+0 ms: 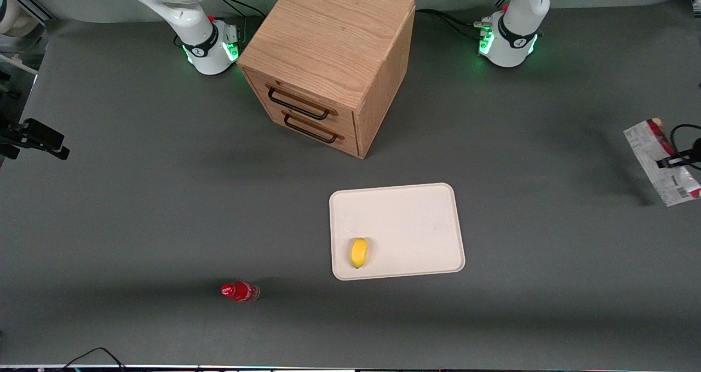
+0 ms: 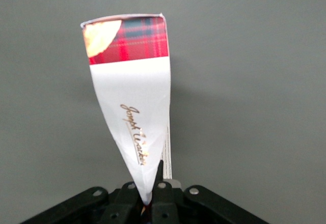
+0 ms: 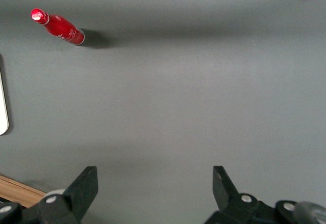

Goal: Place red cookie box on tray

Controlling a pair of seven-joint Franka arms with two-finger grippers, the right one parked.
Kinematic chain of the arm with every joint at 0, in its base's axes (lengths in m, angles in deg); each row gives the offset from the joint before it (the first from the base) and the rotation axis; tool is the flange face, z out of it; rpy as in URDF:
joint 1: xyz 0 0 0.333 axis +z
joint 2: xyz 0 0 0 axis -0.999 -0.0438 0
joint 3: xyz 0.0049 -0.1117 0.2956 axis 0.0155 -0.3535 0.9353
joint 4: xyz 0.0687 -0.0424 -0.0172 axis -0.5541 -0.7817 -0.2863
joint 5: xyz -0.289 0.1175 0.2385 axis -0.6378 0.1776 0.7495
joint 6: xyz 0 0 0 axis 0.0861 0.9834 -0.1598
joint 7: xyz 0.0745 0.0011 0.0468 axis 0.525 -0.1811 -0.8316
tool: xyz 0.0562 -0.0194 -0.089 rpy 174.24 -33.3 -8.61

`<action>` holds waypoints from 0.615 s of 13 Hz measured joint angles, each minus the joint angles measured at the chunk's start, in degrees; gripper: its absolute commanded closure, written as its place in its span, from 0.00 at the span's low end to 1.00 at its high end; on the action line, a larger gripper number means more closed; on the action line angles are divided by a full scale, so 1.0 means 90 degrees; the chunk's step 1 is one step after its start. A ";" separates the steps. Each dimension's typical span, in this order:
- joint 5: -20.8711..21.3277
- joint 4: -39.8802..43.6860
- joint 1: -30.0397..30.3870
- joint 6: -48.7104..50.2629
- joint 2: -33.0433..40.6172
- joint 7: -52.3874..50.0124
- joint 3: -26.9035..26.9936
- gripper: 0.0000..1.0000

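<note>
The red cookie box (image 1: 650, 152) hangs above the table at the working arm's end, its grey-white printed back with a barcode facing the front camera. My gripper (image 1: 672, 162) is shut on it, and only a dark part of the gripper shows at the frame's edge. In the left wrist view the box (image 2: 133, 94) runs away from the gripper (image 2: 149, 199), white with script lettering, then red tartan with a cookie picture at its end. The beige tray (image 1: 416, 224) lies flat mid-table, well away from the box toward the parked arm's end.
A yellow banana (image 1: 358, 252) lies on the tray at its near corner. A small red bottle (image 1: 240, 291) (image 3: 58, 26) lies on the table nearer the front camera, toward the parked arm's end. A wooden two-drawer cabinet (image 1: 328, 59) stands farther from the camera than the tray.
</note>
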 measured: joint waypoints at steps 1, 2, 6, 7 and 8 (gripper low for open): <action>0.0055 0.0509 -0.0034 0.0697 0.0209 0.0000 -0.0004 1.00; 0.0119 0.1073 -0.0079 0.1398 0.0376 0.0000 -0.0028 1.00; 0.0461 0.2895 -0.0194 0.3499 0.0595 -0.0349 -0.0874 1.00; 0.0574 0.3133 -0.0205 0.3763 0.0620 -0.0751 -0.1323 1.00; 0.0699 0.3261 -0.0217 0.3910 0.0672 -0.1319 -0.1871 1.00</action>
